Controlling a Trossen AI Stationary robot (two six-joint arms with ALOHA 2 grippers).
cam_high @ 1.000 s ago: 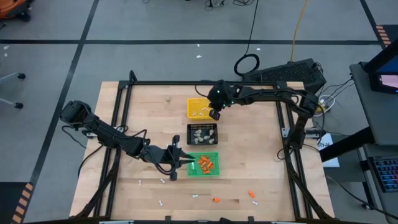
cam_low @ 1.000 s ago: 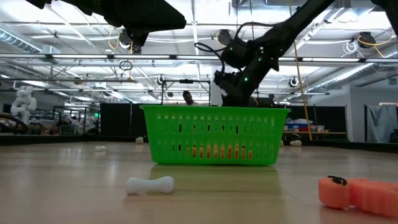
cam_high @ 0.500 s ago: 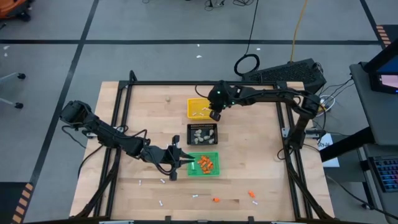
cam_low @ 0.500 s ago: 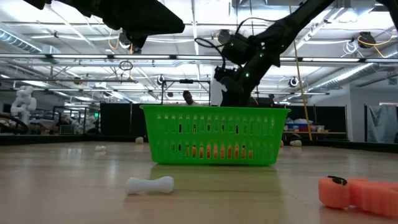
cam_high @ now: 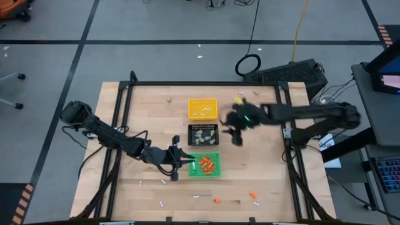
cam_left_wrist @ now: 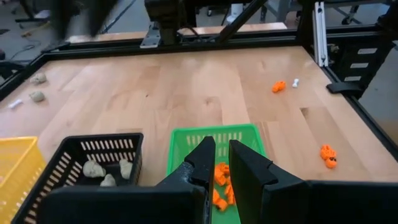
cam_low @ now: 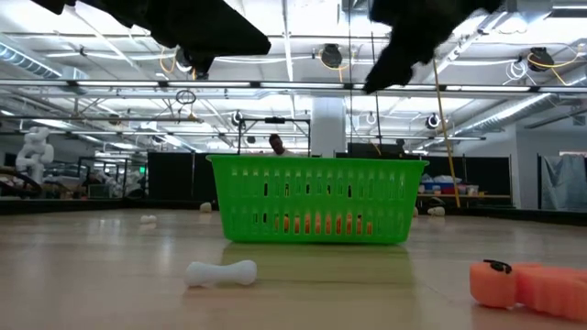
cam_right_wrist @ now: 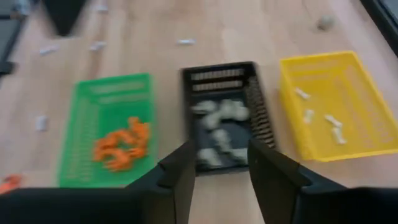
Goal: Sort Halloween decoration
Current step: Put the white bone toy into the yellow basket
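Observation:
Three square trays stand in a row: yellow with white sticks, black with beige-grey lumps, green with orange bits. Loose white sticks and orange bits lie on the near part of the table. My left gripper hovers at the green tray's left rim, its fingers a narrow gap apart and holding nothing. My right gripper is open and empty, up in the air just right of the black tray.
A white stick and an orange bit lie close in front of the low camera, before the green tray. Two beige lumps sit near the table's far right. A black frame borders the table.
My right gripper has swung quickly away from above the yellow tray toward the table's right and near side, and it now hangs beside the black tray. In the low view it has risen to the top, above the green tray.

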